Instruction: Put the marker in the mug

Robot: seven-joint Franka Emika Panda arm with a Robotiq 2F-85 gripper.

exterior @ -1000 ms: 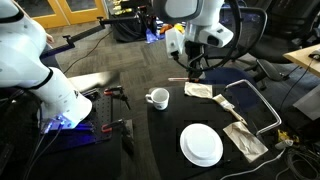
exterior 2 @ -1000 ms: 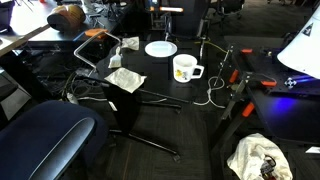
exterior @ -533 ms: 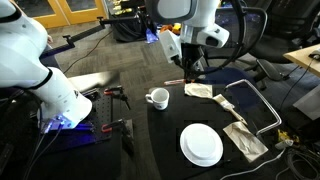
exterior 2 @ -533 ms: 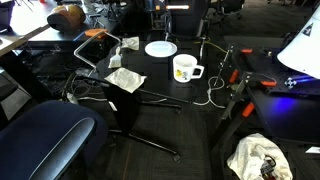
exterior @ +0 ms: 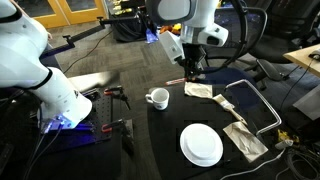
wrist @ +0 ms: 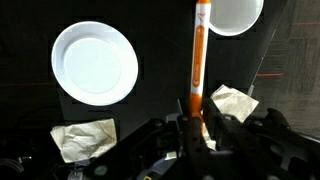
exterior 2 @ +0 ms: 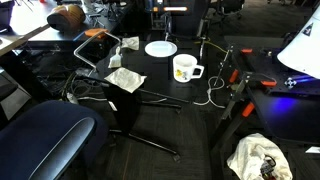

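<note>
In the wrist view an orange and white marker stands lengthwise between my gripper's (wrist: 196, 125) fingers, which are shut on its lower end. The white mug (wrist: 237, 12) shows at the top right of that view, beside the marker's far tip. In both exterior views the mug (exterior: 157, 97) (exterior 2: 184, 69) stands upright on the black round table (exterior: 165, 135). My gripper (exterior: 192, 72) hangs above the table's far edge, to the right of the mug and higher than it. The marker shows there as a thin stick.
A white plate (exterior: 201, 145) (exterior 2: 160, 48) (wrist: 95, 63) lies on the table. Crumpled napkins (exterior: 200, 91) (exterior: 245, 140) (wrist: 232, 102) lie near it. A hacksaw lies on the table. The white base of my own arm and office chairs surround it.
The arm has turned the gripper slightly in place, with the marker still held. The mug, plate and napkins have not moved.
</note>
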